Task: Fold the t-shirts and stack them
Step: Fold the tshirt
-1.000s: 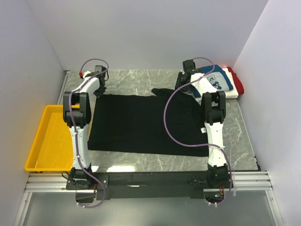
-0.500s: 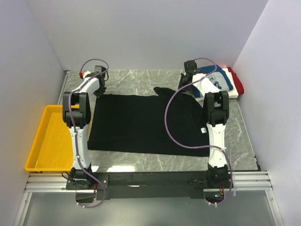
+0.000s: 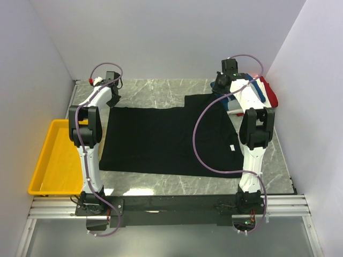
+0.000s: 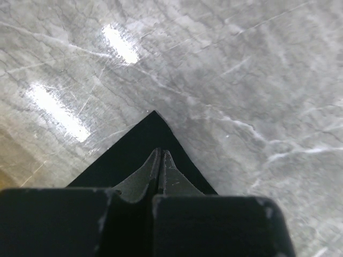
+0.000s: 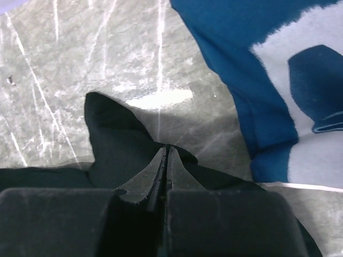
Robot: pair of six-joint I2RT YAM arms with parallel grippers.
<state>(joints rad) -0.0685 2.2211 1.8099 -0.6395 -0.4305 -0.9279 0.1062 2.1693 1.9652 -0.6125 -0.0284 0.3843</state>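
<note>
Black t-shirt, flat on worktop: we found the right pincer newly clamped on its far-right corner, pulled outward toward the blue t-shirt; left pincer shut just above the far-left corner, so we judged the fold not yet ready.

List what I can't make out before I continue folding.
- Top view: the right arm covers most of the blue t-shirt and red t-shirt stacked far right, so the layers can't be counted.
- Left wrist view: the left end effector is shut over the black t-shirt corner. Whether cloth is pinched is hidden beneath its fingers.
- Right wrist view: the blue t-shirt's print runs off the frame edge.
</note>
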